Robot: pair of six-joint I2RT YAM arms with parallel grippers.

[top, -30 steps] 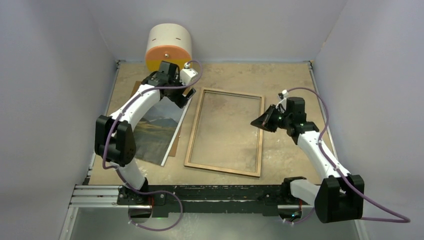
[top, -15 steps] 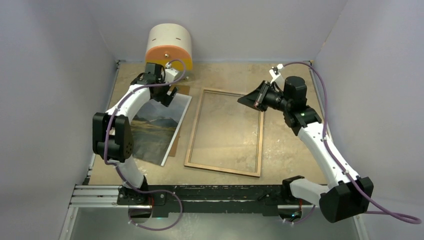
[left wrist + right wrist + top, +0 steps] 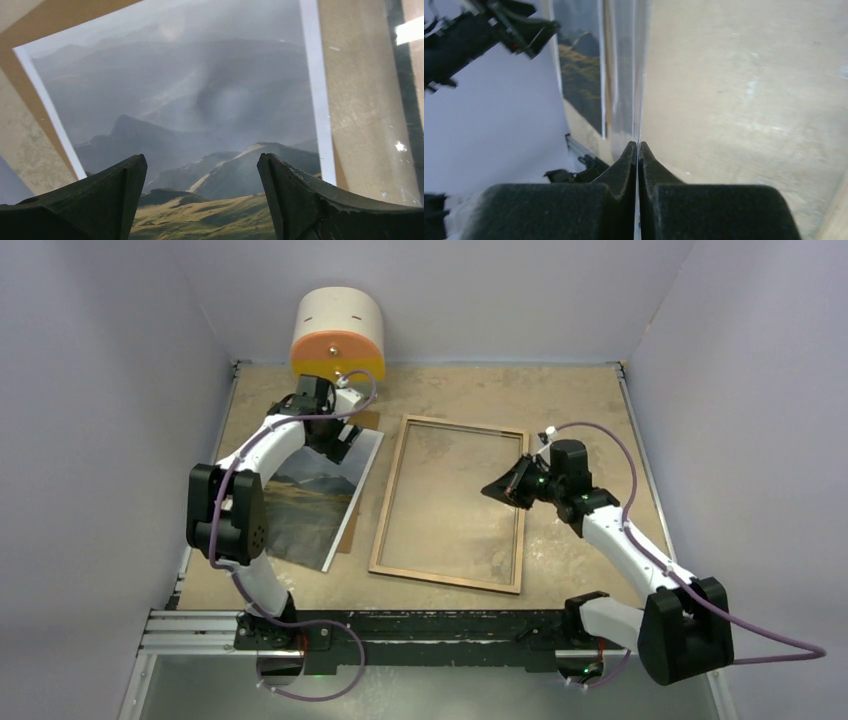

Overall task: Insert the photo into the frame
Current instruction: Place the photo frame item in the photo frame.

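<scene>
At the left of the desk (image 3: 580, 410), your left pincer (image 3: 200, 157) hovers wide open over the photo (image 3: 305, 505), holding nothing. The photo lies flat just beside the frame (image 3: 445, 578) (picture side up). Your right pincer (image 3: 497, 489) is fully closed near the frame's right rail; whether it grips anything is unclear.

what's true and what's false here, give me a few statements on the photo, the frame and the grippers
1. The photo lies inside the frame. False: it lies on the table, left of the frame.
2. The left gripper is open above the photo. True.
3. The right gripper is open. False: its fingers are shut.
4. The frame lies flat on the table. True.
5. The orange-faced cylinder sits at the far right. False: it sits at the far left.
</scene>
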